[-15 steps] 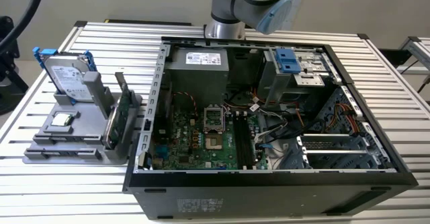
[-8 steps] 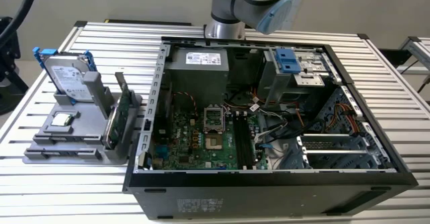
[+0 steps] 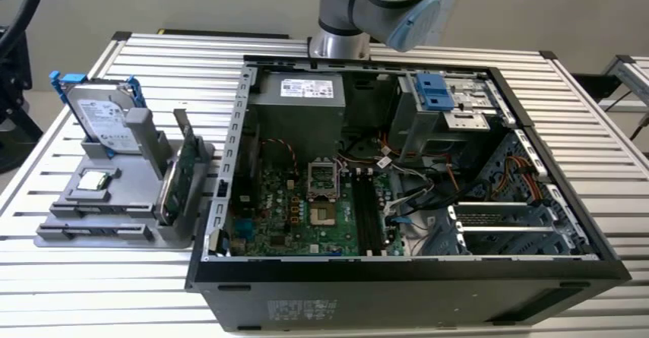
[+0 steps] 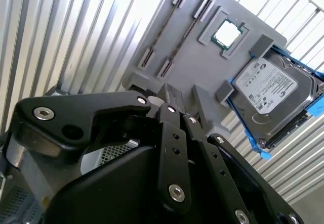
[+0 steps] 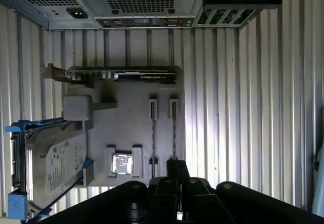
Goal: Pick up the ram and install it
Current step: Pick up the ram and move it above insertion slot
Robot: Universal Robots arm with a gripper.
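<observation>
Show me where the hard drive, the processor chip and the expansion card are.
hard drive (image 3: 102,118), exterior view, labelled face.
processor chip (image 4: 226,33), second wrist view, metal lid.
expansion card (image 5: 142,76), first wrist view, long edge.

A grey holder (image 3: 121,201) carries a hard drive (image 3: 102,118) and processor chip (image 3: 96,179) beside an open computer case (image 3: 406,300).

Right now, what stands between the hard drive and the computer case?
In the exterior view, a green card stands upright in the grey holder, between the hard drive and the case.
</observation>
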